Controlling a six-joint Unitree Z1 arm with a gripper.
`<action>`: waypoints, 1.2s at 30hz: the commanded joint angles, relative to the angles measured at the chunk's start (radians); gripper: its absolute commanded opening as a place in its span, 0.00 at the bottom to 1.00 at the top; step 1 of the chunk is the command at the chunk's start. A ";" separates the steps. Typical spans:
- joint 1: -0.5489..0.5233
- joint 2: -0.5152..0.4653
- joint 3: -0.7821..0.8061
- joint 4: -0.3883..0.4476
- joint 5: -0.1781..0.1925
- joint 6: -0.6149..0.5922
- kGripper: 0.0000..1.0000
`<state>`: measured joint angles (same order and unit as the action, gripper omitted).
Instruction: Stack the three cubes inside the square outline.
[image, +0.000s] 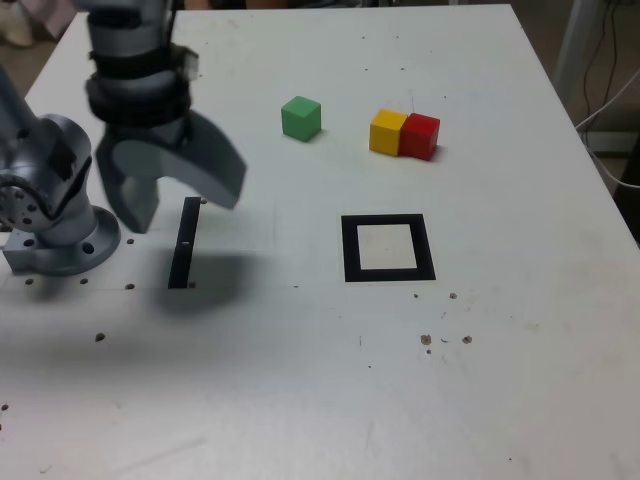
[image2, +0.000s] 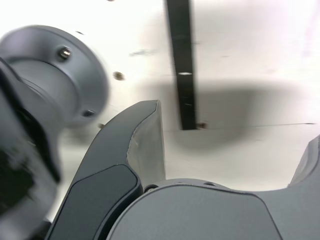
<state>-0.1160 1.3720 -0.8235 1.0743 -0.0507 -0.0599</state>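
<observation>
Cubes lie on the white table (image: 250, 380) beyond the square outline (image: 351, 249): the yellow cube (image: 387, 132) and the red cube (image: 420, 137) touch, red on the exterior view's right, while the green cube (image: 301, 118) sits apart toward that view's left. None is within the black border. Farther toward the exterior view's left runs a straight black strip (image: 184, 243), near the arm's round metal base (image: 68, 250). Above the table hangs the gripper (image: 187, 195), blurred in the exterior view, its jaws spread wide with nothing between them.
</observation>
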 joint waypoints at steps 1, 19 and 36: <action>0.001 0.042 -0.072 0.014 -0.013 -0.027 1.00; 0.038 0.379 -0.655 0.183 -0.005 -0.327 0.99; 0.275 0.631 -0.878 0.184 -0.021 -0.464 0.99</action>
<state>0.1343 1.9945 -1.6967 1.2649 -0.0748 -0.5135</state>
